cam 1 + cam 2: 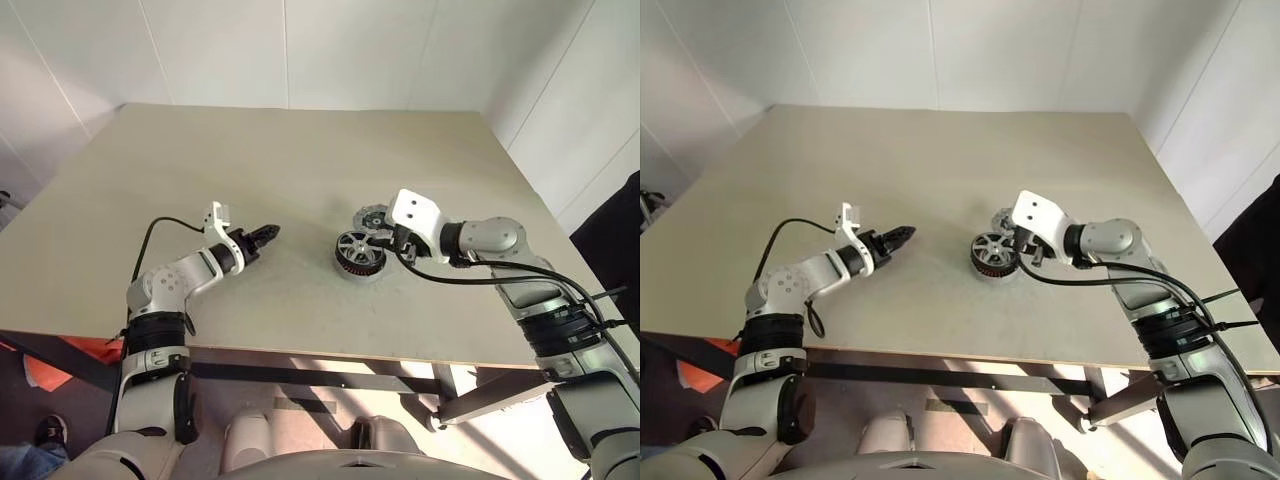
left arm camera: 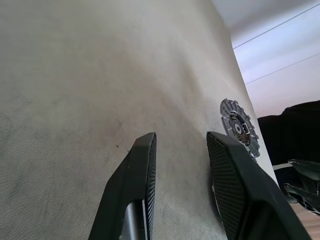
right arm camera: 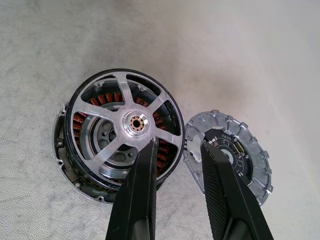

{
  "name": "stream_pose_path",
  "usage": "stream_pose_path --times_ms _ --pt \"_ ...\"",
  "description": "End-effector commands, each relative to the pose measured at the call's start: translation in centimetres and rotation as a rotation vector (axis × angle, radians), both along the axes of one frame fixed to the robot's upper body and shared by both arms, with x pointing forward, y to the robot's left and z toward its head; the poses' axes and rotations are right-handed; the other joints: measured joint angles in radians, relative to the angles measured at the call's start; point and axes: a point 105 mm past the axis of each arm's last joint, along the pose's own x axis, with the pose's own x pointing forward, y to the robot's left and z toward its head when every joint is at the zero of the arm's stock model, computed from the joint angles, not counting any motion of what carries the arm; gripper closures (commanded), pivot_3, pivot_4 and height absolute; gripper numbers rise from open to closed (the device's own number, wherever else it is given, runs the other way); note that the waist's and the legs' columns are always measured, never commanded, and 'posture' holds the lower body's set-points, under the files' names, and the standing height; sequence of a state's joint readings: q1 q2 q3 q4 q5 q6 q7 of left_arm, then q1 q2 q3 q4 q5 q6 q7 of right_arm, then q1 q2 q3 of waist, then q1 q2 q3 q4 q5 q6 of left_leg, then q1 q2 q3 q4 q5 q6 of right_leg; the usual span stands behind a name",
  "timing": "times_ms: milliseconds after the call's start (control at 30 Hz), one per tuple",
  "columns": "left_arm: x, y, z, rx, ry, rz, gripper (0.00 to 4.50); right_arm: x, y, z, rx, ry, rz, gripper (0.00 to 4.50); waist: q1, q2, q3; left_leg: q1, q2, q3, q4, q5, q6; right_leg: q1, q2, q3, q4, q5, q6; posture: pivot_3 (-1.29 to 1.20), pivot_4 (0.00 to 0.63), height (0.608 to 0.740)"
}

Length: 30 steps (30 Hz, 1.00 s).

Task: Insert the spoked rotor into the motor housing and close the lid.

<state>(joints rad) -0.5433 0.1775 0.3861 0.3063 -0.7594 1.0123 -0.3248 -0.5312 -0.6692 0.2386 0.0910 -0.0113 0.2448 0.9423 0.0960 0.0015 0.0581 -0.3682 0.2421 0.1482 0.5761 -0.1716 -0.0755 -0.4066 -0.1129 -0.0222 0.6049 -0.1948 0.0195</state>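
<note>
The spoked rotor, a black ring with silver spokes, sits in the round motor housing at the table's middle right. Copper coils show between its spokes. Just behind and to the right of it lies the lid, a flat silver disc with a notched rim, flat on the table. My right gripper is open and hovers over the gap between rotor and lid with nothing between its fingers. My left gripper is open and empty, well to the left of the housing and pointing toward it, with the lid in its view.
The beige table stretches wide behind and to the left of the parts. Its front edge runs just below both arms. White walls rise behind, and a dark shape stands off the table's right side.
</note>
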Motion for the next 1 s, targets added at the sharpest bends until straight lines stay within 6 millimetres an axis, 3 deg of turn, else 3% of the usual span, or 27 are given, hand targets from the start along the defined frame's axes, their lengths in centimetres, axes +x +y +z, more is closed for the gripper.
stream_pose_path --times_ms 33,267,467,1000 --pt "0.2 0.2 0.9 -0.002 -0.045 0.012 2.77 0.4 0.1 0.8 -0.027 -0.046 0.038 2.96 0.0 0.0 0.0 0.0 0.0 0.0 0.0 0.0 0.0 0.0 0.0 0.0 0.0 0.0 0.0 0.0 0.0 0.74" --pt "0.0 0.5 0.6 0.005 -0.039 0.021 2.77 -0.5 2.3 1.4 0.096 -0.013 0.094 2.96 -0.001 0.0 0.0 0.0 0.0 0.0 0.0 0.0 0.0 0.0 0.0 0.0 0.0 0.0 0.0 0.0 0.0 0.74" --pt "0.0 0.5 0.4 0.014 -0.033 0.017 2.77 -0.5 2.8 1.1 0.111 -0.005 0.088 2.96 0.001 0.0 0.0 0.0 0.0 0.0 0.001 0.0 0.0 0.0 0.0 0.0 0.001 0.0 0.0 0.0 0.0 0.74" --pt "-0.1 0.6 0.4 0.028 -0.036 0.015 2.77 -0.5 2.5 -0.9 0.192 0.13 0.022 2.96 0.0 0.0 0.0 0.0 0.0 0.0 0.001 0.0 0.0 0.0 0.0 0.0 0.001 0.0 0.0 0.0 0.0 0.74"
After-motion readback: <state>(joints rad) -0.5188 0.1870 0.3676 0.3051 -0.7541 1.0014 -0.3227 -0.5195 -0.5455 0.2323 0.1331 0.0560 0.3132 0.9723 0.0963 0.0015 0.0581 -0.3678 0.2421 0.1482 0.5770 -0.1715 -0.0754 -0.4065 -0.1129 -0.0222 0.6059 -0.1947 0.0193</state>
